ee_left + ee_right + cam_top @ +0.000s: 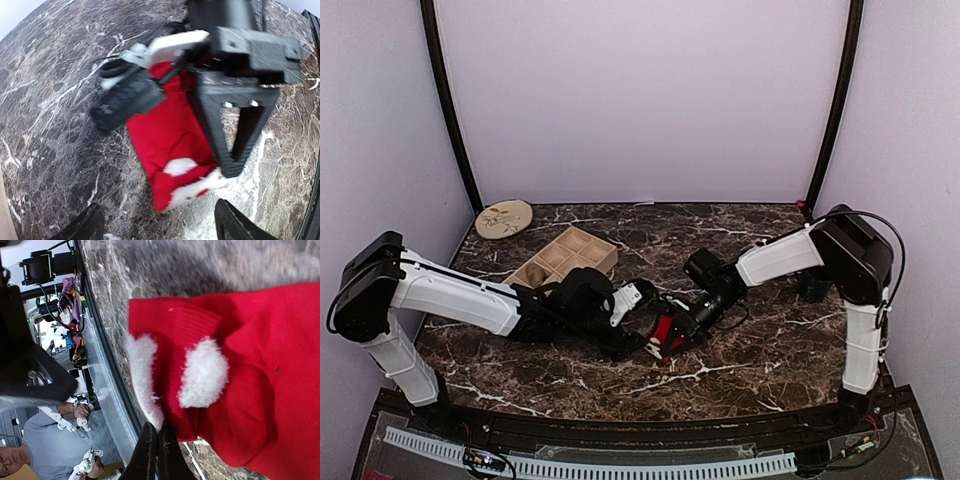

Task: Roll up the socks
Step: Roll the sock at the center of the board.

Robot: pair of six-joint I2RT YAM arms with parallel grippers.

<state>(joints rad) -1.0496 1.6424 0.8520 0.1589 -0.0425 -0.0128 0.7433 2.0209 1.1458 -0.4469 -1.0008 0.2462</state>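
**Position.** The red sock lies near the middle of the table, where the two arms meet. It is in front of the tray. A round disc sits at the far left corner.

**Top view.** Only a small strip of red shows under the crowded arm ends. Neither gripper's state can be read here.

**Left wrist view.** Most of the sock's length is visible, spread over the marble.
- The left gripper is spread wide. Its fingers stand either side of the sock's near end and are clear of the fabric.
- The other arm's black finger frame comes down from above, and its tip meets the fluffy white edge of the sock.

**Right wrist view.** This view alone confirms the grasp.
- The right gripper has its fingers pressed together, nipping the sock at its white trim.
- The white patch sits just beside that trim on the red knit.
- A person shows beyond the table edge.

Whether the sock is raised off the table cannot be determined from any view.
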